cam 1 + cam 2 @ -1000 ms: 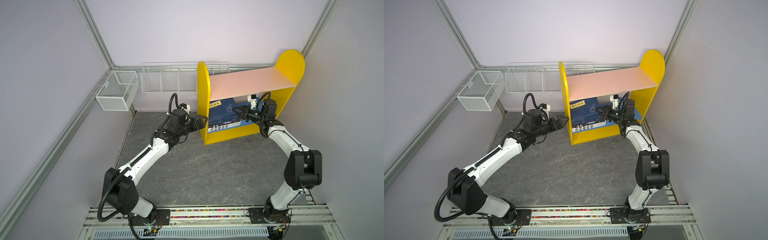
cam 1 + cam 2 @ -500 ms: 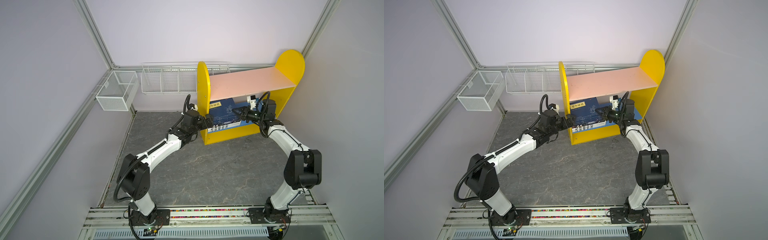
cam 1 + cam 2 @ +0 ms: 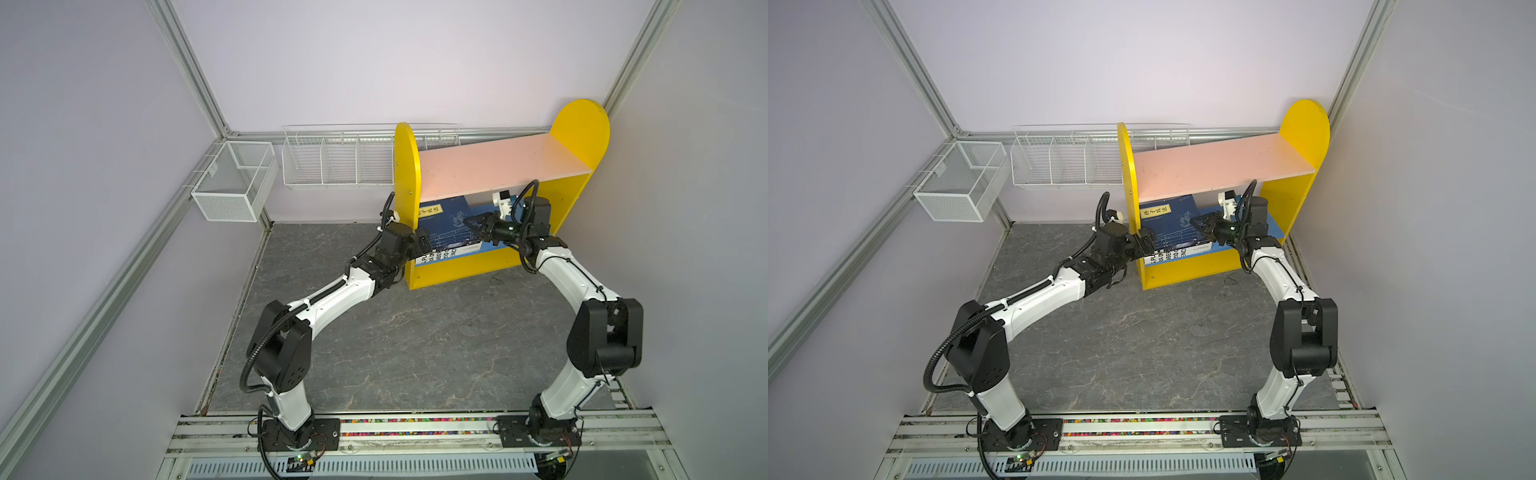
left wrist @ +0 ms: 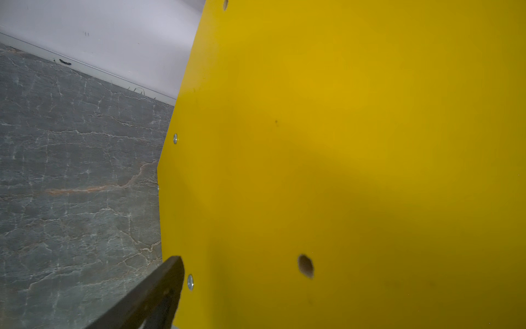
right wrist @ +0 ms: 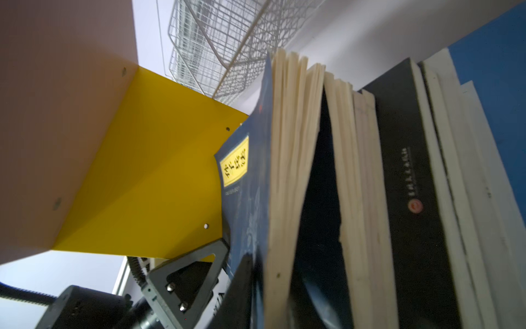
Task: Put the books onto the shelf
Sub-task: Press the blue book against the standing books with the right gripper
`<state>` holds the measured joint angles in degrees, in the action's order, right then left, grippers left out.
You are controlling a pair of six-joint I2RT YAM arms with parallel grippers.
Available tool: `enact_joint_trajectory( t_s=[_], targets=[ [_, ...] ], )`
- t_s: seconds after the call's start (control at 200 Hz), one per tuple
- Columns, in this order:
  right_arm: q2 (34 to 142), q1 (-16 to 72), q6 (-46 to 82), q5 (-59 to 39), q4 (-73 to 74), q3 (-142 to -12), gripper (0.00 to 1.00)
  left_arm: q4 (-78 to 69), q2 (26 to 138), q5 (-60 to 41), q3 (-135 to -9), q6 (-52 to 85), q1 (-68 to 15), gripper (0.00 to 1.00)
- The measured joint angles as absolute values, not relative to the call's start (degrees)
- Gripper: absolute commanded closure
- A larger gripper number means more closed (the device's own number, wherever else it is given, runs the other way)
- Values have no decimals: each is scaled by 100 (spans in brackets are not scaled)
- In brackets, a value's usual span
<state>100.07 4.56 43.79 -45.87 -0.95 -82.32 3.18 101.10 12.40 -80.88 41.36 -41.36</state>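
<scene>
**Entry: bookcase loading, late stage**

- **Shelf** [image 3: 406, 174]: is standing at the far right corner of the bench [image 3: 395, 345], its back toward the rear wall. The pink upper board [image 3: 494, 164] is lying bare. The blue lower board [image 3: 496, 249] is carrying all the stock.
- **Books** [image 3: 449, 224]: are sitting on the lower board and lying flat in a stack. The navy paperback [image 5: 247, 185] with the yellow label is facing up with its pages fanning loose. A black-covered paperback [image 5: 410, 185] is lying lower in the stack. The white-and-blue book [image 3: 1169, 254] is showing its black lettering at the front lower edge. No book is lying out on the bench in either top view.
- **Left claw** [image 3: 424, 243]: is standing wide open at the front edge of the left side panel and gripping nothing. One finger [image 4: 159, 293] is lying along the panel's outer face, so the claw is probably straddling that edge.
- **Right claw** [image 3: 476, 228]: is reaching under the pink board and pressing up against the navy cover. The wrist view is blurring here, but its jaws are slightly parted; whether they are opening or holding the book cannot be told.
- **Wire baskets** [image 3: 336, 162]: are hanging on the rear wall, apart from the work.

**Progress, as judged:** loading is looking all but complete, with every visible book already on the shelf. What is remaining is likely tidying: squaring the stack, closing the splayed pages, and freeing the right claw without dragging the navy paperback back out.
</scene>
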Motion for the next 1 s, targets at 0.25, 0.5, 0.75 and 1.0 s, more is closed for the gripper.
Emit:
enact_joint_trajectory(
  t_s=[0.25, 0.5, 0.75, 1.0],
  targets=[
    [10114, 449, 3715, -3913, -1166, -8868, 67, 143, 10071, 1245, -7926, 4241, -4145, 5],
    [10114, 451, 3326, -3448, -1492, -8932, 73, 145, 10062, 1238, -7918, 4278, -4150, 5],
    [10114, 456, 3164, -3232, -1522, -8943, 74, 8, 9909, 882, -7747, 4115, -4104, 4],
    [10119, 454, 3153, -3087, -1505, -9037, 55, -318, 9373, 497, -7526, 3905, -4077, 4]
  ],
)
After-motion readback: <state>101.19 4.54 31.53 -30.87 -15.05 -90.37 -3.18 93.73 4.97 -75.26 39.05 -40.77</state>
